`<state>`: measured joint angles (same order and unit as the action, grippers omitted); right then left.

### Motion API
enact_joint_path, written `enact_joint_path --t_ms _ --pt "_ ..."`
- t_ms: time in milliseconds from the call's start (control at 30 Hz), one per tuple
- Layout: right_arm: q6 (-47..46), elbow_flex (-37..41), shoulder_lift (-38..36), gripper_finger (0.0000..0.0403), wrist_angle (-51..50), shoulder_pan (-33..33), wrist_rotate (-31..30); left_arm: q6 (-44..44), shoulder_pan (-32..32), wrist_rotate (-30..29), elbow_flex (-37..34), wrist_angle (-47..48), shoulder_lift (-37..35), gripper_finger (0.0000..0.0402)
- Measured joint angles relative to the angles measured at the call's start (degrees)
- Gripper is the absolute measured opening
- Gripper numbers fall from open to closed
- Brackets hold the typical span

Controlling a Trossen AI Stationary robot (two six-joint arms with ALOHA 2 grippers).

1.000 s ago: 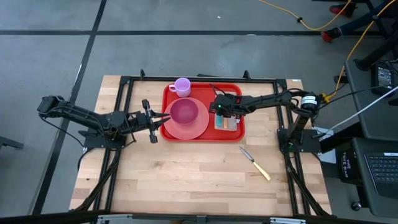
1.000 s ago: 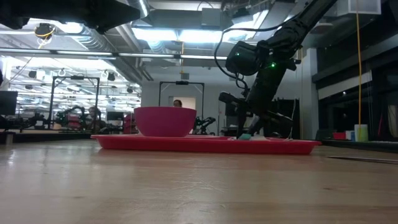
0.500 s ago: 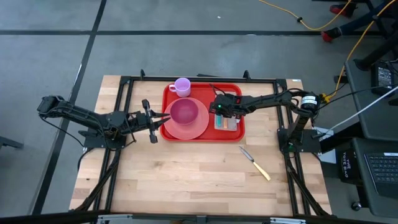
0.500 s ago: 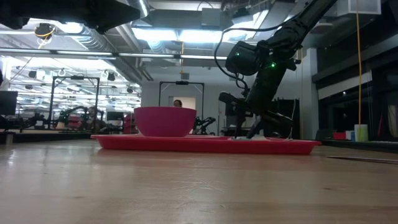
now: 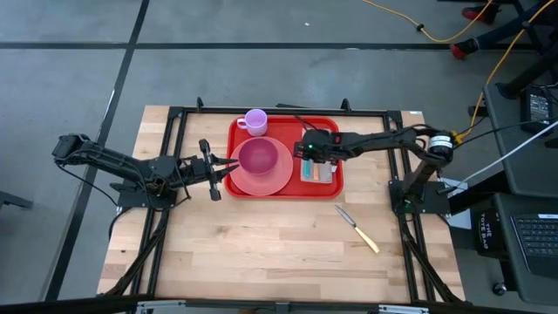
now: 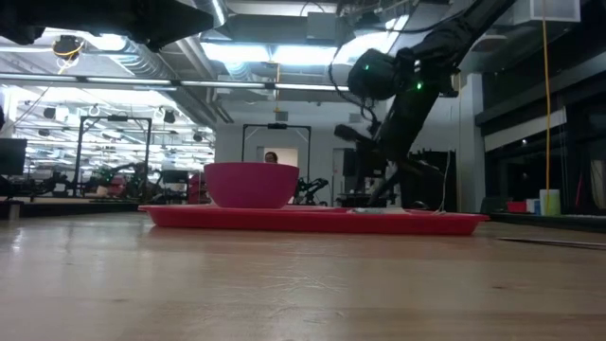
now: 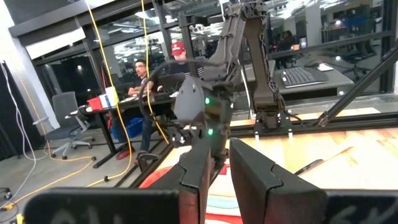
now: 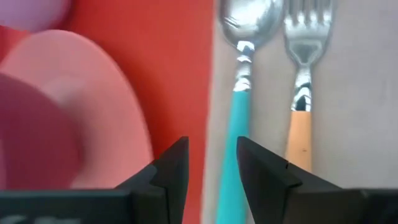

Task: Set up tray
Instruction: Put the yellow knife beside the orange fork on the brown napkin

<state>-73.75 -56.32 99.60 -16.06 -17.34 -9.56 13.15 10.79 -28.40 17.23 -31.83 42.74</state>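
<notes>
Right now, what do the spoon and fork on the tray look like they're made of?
The spoon: a shiny head, probably polished metal, going by the bright reflections; its teal handle looks like matte plastic. The fork: the same glinting metallic head, with an orange handle, likely plastic. The tray looks like smooth red plastic.

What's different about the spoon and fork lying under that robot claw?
The spoon has a teal handle and a rounded bowl; the fork has an orange handle and tines. The spoon lies nearer the pink plate, the fork farther from it. Both have shiny metal heads and lie side by side, pointing the same way, on a pale napkin in the red tray.
</notes>
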Motion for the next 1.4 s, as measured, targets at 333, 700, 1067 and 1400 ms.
enact_joint_path --t_ms 333,700,1067,1400 --pt "13.58 -0.02 -10.62 0.0139 -0.1 0.8 0.17 0.02 0.0 0.02 0.0 0.02 -0.02 0.0054" --pt "37.28 -0.04 -25.75 0.0139 -7.59 8.93 -13.69 0.01 0.0 -0.07 0.04 1.63 0.0 0.0054" --pt "48.12 -0.04 -27.05 0.0139 -14.15 23.39 -19.39 -3.4 0.0 -0.18 0.04 5.42 0.0 0.0054" --pt "37.89 -0.04 -27.05 0.0131 -25.27 35.07 -21.0 -3.41 0.0 -0.21 0.02 5.37 0.0 0.0054"
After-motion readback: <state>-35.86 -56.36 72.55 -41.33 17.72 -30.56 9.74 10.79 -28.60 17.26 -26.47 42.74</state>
